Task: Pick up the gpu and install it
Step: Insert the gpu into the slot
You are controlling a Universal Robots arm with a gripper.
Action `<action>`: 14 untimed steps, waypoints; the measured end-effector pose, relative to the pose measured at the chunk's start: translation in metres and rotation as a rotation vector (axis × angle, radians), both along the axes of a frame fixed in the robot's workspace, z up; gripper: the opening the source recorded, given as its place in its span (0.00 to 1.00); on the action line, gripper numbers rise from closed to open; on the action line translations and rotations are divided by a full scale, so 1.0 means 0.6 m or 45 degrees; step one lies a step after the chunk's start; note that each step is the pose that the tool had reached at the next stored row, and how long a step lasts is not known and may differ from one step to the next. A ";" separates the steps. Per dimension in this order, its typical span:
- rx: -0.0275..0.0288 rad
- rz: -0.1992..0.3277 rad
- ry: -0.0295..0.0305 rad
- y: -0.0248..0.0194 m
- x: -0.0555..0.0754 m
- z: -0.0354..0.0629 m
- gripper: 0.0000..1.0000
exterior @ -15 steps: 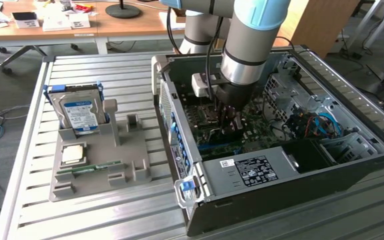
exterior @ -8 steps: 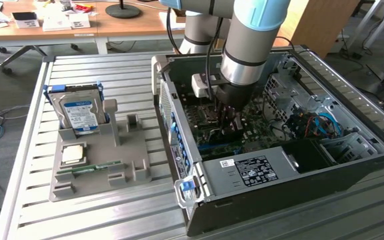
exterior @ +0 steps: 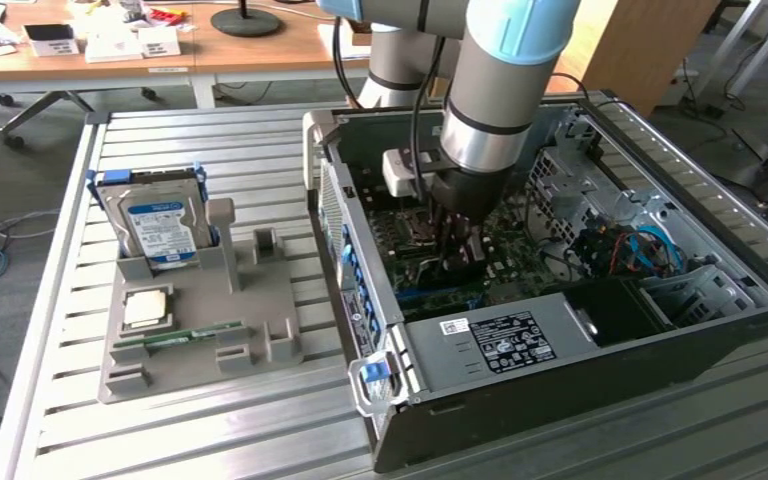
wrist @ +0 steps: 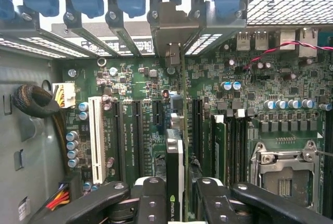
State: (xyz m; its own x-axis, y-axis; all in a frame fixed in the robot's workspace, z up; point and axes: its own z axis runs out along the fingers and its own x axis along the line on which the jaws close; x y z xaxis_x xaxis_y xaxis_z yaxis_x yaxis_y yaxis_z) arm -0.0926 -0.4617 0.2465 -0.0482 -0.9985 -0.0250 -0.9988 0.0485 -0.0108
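On the exterior view's left, the hard drive (exterior: pixel 160 222) and RAM stick (exterior: pixel 179 337) rest in the holder tray (exterior: pixel 271 330) on the slatted surface (exterior: pixel 224 430). Inside the computer case (exterior: pixel 704 330), the claw (wrist: pixel 175 195) grips the gpu (wrist: pixel 176 156) edge-on for insertion. The wrist view reveals its bracket (wrist: pixel 174 23) aligned with the rear slot.

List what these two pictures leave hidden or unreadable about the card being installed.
- Exterior view: the thin dark GPU card with the silver metal bracket is hidden behind the black gripper and grey arm.
- Wrist view: the card is seen edge-on between the black fingers; its faces and connector edge are hidden.
- Wrist view: whether it is seated in the green motherboard's slot cannot be told.
- Exterior view: the white label on the power supply is too small to read.
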 end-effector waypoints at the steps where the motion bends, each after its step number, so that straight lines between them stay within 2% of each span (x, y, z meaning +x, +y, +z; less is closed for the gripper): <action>1: -0.0004 0.000 0.0003 -0.0001 0.000 0.000 0.27; 14: -0.0006 0.000 0.0003 -0.0003 -0.001 -0.003 0.27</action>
